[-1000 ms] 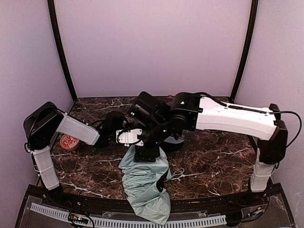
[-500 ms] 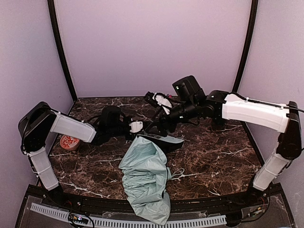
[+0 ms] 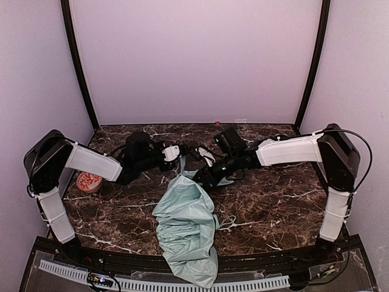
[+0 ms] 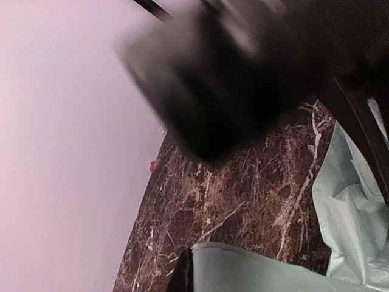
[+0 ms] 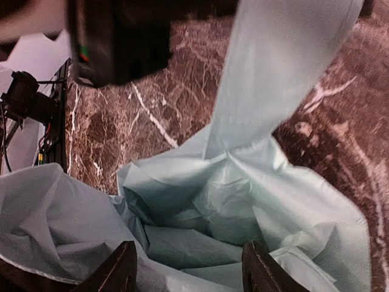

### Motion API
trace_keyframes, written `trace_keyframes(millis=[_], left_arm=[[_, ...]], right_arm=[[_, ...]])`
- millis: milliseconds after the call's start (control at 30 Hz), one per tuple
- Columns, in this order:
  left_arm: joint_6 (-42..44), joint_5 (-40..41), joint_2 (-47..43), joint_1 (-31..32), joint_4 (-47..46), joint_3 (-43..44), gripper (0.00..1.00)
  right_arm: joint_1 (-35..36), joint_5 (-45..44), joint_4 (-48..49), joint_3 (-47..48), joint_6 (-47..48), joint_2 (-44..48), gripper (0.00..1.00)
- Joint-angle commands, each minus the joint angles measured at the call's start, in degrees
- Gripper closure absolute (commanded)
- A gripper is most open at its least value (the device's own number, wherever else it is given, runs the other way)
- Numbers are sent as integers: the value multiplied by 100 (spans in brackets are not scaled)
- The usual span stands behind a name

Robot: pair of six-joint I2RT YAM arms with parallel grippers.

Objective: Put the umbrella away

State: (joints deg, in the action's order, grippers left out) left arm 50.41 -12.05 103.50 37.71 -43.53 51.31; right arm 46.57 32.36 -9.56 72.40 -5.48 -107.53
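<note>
right gripper [image 5: 188, 272] just above umbrella [image 5: 255, 207]

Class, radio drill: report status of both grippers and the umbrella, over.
Left gripper: blurred, closed. Right gripper open over pale mint-green fabric folding umbrella. Umbrella crumpled, hanging past marble table near edge. Round red-patterned object far left, not blocking.

Right claw [image 5: 189, 263] spread over crumpled umbrella [image 5: 243, 201] fabric; marble table [image 5: 140, 109] beneath.

the left arm [image 3: 91, 163] and right arm [image 3: 285, 149] stretch low inward, left gripper [image 3: 182, 153] near right gripper [image 3: 203, 176], whose fingers [image 5: 118, 271] are spread.
</note>
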Motion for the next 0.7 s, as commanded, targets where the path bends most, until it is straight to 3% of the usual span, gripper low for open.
trace_keyframes(millis=[0, 367, 667], left_arm=[[-114, 133, -144, 2, -504, 206, 100], [-212, -585, -855, -212, -42, 313, 100], [-161, -1321, -1114, -212, 493, 333, 100]], right_arm=[[55, 499, 202, -153, -169, -349, 42], [55, 917, 1189, -1205, -688, 108, 47], [-14, 535, 335, -789, -63, 995, 46]])
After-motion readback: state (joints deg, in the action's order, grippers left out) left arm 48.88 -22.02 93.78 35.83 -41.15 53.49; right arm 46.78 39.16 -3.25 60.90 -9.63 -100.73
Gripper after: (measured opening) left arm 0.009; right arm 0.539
